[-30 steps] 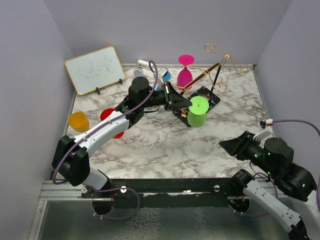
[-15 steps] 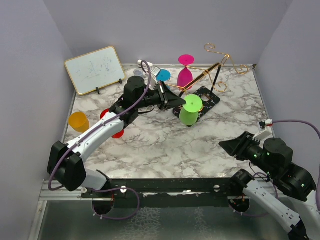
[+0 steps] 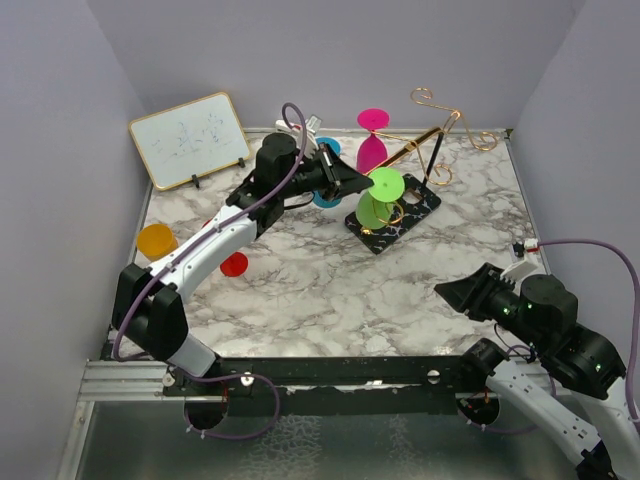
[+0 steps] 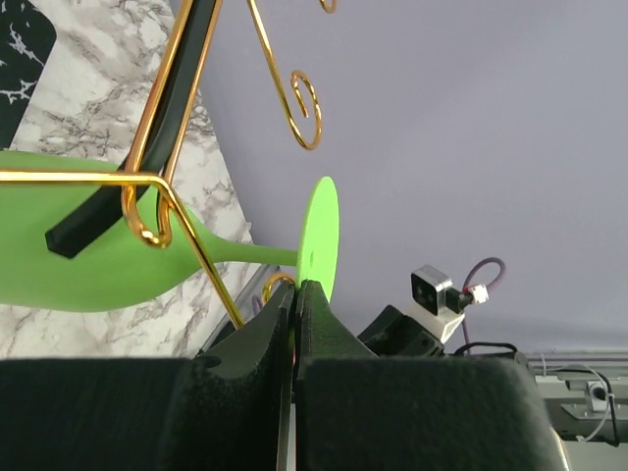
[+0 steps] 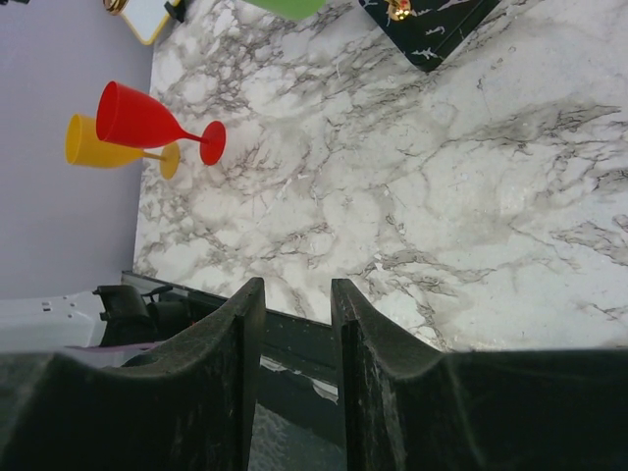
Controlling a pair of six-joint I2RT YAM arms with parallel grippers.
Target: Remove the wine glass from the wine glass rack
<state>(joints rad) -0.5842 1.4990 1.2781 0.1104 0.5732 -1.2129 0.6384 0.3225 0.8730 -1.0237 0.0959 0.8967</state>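
Observation:
The green wine glass (image 3: 376,207) is upside down over the black base (image 3: 412,217) of the wine glass rack (image 3: 432,135). My left gripper (image 3: 352,183) is shut on the rim of the glass's round foot (image 4: 320,232). In the left wrist view the gripper (image 4: 296,287) pinches the foot's edge, the green bowl (image 4: 88,280) lies to the left, and a gold wire arm (image 4: 186,232) crosses in front of the stem beside the dark post (image 4: 184,74). A pink glass (image 3: 372,140) hangs on the rack. My right gripper (image 3: 450,292) is open and empty, low at the near right (image 5: 294,289).
A whiteboard (image 3: 190,140) stands at the back left. An orange glass (image 3: 157,242) and a red glass (image 5: 147,120) stand at the left. A blue glass (image 3: 326,199) shows behind the left arm. Purple walls close the sides and back.
My left gripper has swung back toward the rack with the green glass, which is still upside down. The right arm has hardly moved.

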